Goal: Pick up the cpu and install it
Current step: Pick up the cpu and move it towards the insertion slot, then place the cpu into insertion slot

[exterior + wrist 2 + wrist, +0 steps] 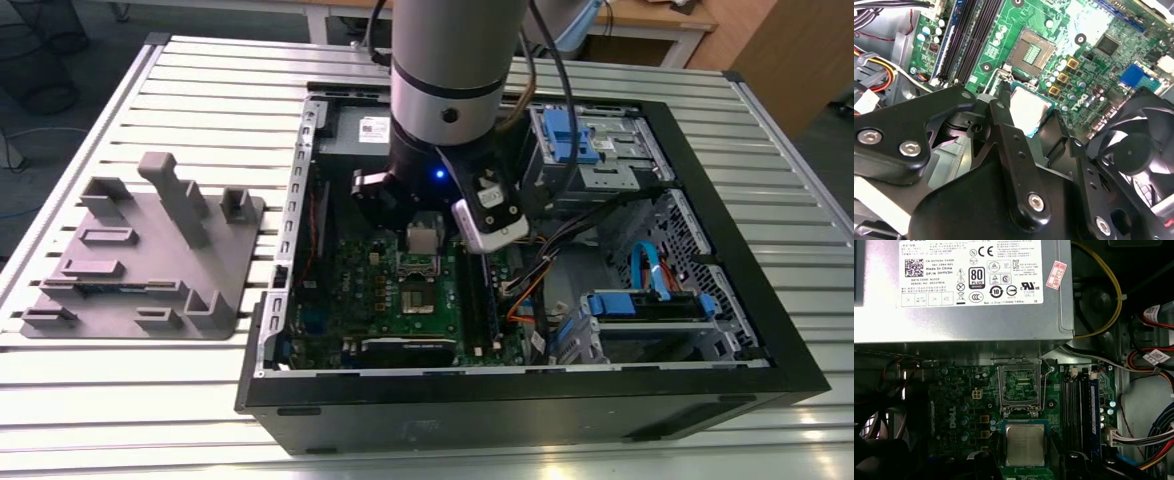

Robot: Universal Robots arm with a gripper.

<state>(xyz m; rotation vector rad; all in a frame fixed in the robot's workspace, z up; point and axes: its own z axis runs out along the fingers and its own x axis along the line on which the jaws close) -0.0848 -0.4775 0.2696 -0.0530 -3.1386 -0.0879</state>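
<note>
The pincer (1030, 460) is pinching the cpu (1025, 445) just beside the open socket (1019, 387); seating is likely requiring level, square, force-free alignment.

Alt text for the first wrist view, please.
The claw holds the cpu, silvery top facing the camera, over a green motherboard, close beside the open, empty socket. A grey labelled power supply sits beyond the socket, with memory sticks and cables to one side.
</note>
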